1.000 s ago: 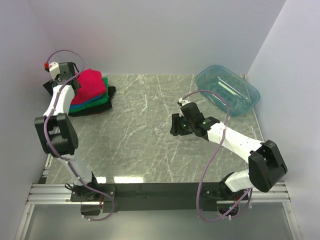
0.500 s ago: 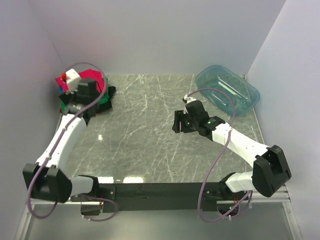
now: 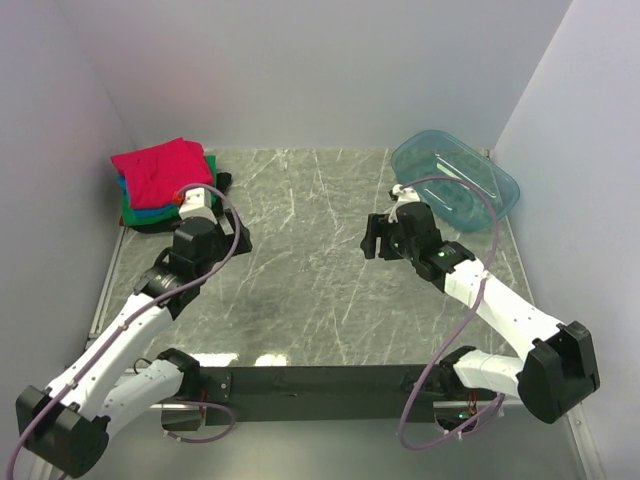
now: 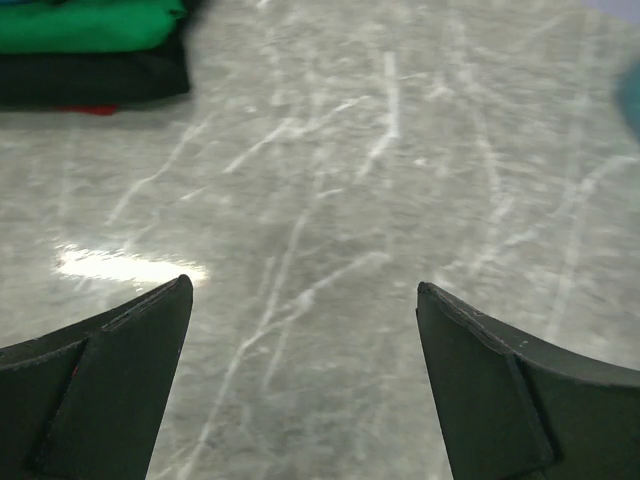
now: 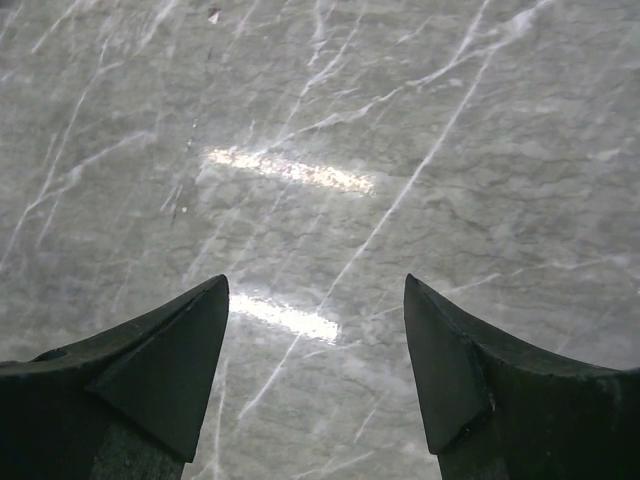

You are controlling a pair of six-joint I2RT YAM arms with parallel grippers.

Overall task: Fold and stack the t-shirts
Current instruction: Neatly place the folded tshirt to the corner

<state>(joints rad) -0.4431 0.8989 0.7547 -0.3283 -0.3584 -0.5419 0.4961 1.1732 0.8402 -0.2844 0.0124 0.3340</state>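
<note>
1. Two grippers are showing, and both are standing spread with nothing between their fingers. In each wrist view only bare marble is showing in the gap.
2. The left gripper [image 4: 303,288] is hovering over the table [image 3: 310,270], just off the near right corner of the shirt pile and not touching it.
3. The right gripper [image 5: 316,283] is hanging over the right half of the table, near the tub and apart from it.
4. One pile of t-shirts is sitting in the far left corner, against the left wall. I am counting five, all folded:
   - the red-pink t-shirt [image 3: 160,168] is lying on top, a little crumpled;
   - the blue t-shirt [image 3: 145,210] is peeking out under it as a thin edge;
   - the green t-shirt [image 4: 95,25] is lying below that;
   - the black t-shirt [image 4: 90,78] is lying below the green one, on top of a red t-shirt at the bottom.
5. One clear teal tub [image 3: 480,205] is sitting in the far right corner, well apart from the pile.
</note>
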